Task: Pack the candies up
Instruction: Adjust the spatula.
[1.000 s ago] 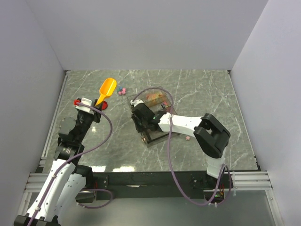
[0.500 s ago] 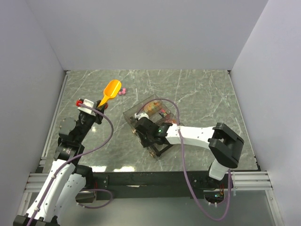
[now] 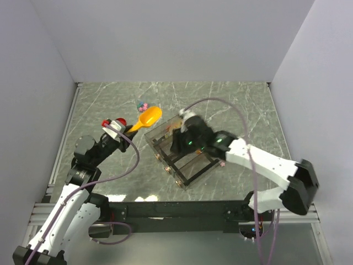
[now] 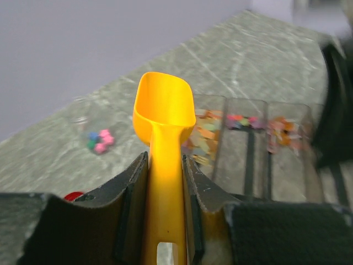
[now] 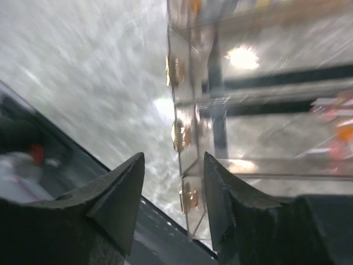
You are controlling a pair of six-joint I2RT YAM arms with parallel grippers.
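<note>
Left gripper (image 4: 164,161) is clamped on the yellow scoop (image 4: 165,110) handle. The bowl is empty and aimed forward, probably lined up to scoop and pour. Right gripper (image 5: 173,160) has fingers spread with nothing between them, at the clear divided box (image 3: 190,165) — it has let go and is rising away. Candies (image 3: 143,105): tiny pink/blue-green cluster in a clear cup on the tabletop, 11 o'clock of the bowl — more sit in the box.

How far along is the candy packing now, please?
Done: some candies already lie in the clear box compartments. In hand: the left tool grips the yellow scoop, its bowl empty; the right tool is open at the box. Left: a small pile in a clear cup on the table.
</note>
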